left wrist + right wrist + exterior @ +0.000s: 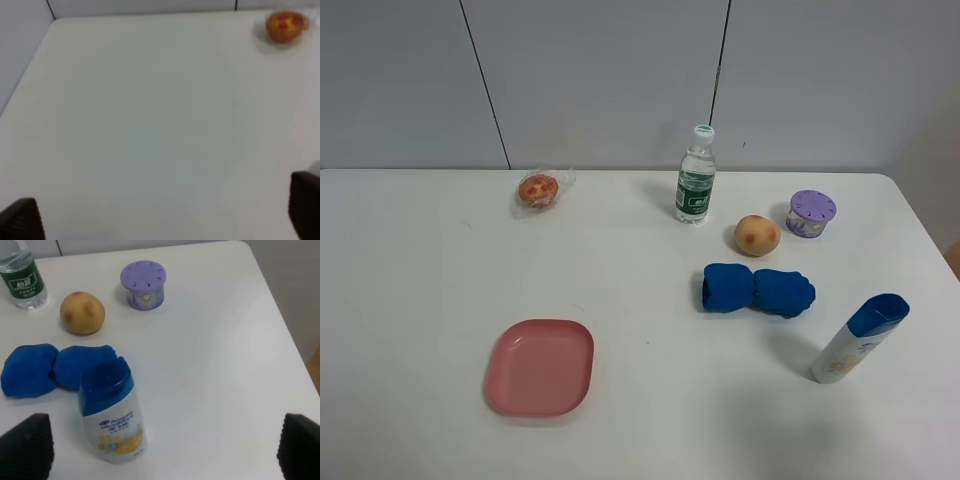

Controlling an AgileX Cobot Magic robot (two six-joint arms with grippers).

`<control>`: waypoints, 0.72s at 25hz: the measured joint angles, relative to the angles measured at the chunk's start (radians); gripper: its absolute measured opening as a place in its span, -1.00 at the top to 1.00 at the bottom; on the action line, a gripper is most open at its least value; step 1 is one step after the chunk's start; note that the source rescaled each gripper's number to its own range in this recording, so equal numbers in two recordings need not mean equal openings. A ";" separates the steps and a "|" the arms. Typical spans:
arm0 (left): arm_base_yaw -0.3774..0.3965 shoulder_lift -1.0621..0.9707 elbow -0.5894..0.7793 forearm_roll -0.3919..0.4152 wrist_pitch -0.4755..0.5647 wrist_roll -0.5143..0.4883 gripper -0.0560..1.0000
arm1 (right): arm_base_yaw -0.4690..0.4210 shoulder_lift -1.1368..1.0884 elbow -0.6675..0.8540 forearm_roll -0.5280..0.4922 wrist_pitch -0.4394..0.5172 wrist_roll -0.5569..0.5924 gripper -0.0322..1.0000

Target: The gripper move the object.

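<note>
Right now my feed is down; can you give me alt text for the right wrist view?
The open right claw hangs over a white table, a white bottle with a blue cap standing nearest. Beyond lie a blue cloth, the tan ball, a purple canister and a water bottle.

The object [757, 235] is a small round ball, tan-orange with a couple of brownish-red blotches on its skin, sitting loose on the white bench [420, 280] right of the middle. From the right wrist camera it [82, 313] looks a bit like a potato or a bun, matte and slightly lumpy, with two darker patches facing up. It stands on its own, touching nothing around it.

The right pincer [160, 450] shows only as two dark fingertips [27, 445] spread wide at the picture's edge, well apart from the ball and holding nothing.
</note>
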 joint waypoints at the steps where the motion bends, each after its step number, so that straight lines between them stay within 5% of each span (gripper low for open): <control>1: 0.000 0.000 0.000 -0.008 0.003 0.012 -1.00 | 0.000 0.000 0.000 0.000 0.000 0.000 -1.00; 9: 0.000 0.000 0.002 -0.063 0.010 0.079 -1.00 | 0.000 0.000 0.000 0.000 0.000 0.000 -1.00; 18: 0.000 0.000 0.008 0.022 0.009 -0.050 -1.00 | 0.000 0.000 0.000 0.000 0.000 0.000 -1.00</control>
